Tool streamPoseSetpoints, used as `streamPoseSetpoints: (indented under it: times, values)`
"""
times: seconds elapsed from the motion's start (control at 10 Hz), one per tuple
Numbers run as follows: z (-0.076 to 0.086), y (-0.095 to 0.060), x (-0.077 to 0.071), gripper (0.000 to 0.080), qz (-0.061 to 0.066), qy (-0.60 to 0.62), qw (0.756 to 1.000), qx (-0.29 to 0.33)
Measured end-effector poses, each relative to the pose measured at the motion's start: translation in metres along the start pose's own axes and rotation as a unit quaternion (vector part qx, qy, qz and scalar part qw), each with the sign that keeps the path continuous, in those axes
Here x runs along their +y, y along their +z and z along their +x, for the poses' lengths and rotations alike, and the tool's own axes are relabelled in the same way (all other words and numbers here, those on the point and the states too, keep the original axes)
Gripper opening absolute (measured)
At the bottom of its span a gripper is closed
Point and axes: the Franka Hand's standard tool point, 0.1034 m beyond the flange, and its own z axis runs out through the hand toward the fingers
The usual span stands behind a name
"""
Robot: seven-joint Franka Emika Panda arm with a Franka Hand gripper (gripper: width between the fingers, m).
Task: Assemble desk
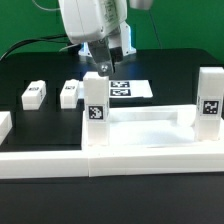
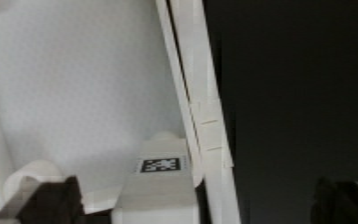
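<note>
Desk top (image 1: 145, 128) – two legs (image 1: 95, 108) (image 1: 210, 93) upright at corners; end effector (image 1: 104, 68) spread wide, empty.

The desk top (image 1: 150, 130) and legs (image 1: 33, 95) are white, tags (image 1: 96, 113) black-and-white, table (image 1: 40, 65) black.

Easiest way in is from above, over the desk top (image 1: 150, 127), between the upright leg on the exterior view's left (image 1: 95, 108) and the upright leg on its right (image 1: 210, 95); those two block any sideways sweep. The low border wall (image 1: 100, 160) closes off the front. A loose leg (image 1: 33, 95) and a second loose leg (image 1: 70, 93) clutter the exterior view's left, while the black table (image 1: 175, 75) behind on the right looks open.
</note>
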Motion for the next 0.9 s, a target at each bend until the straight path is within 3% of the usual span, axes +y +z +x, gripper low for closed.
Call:
streamPoseSetpoints:
  times: [0.4, 0.5, 0.7, 0.8, 0.9]
  values:
    - [-0.002, 0.001, 0.001, 0.0649, -0.001, -0.002, 1.000, 0.000]
    - [-0.009, 0.005, 0.009, 0.0649, -0.007, -0.010, 1.000, 0.000]
    - [-0.025, 0.022, 0.054, 0.0649, -0.034, -0.023, 0.999, 0.002]
    - [-0.028, 0.033, 0.077, 0.0649, -0.055, -0.026, 0.998, 0.003]
    - [-0.028, 0.036, 0.083, 0.0649, -0.070, -0.026, 0.997, 0.001]
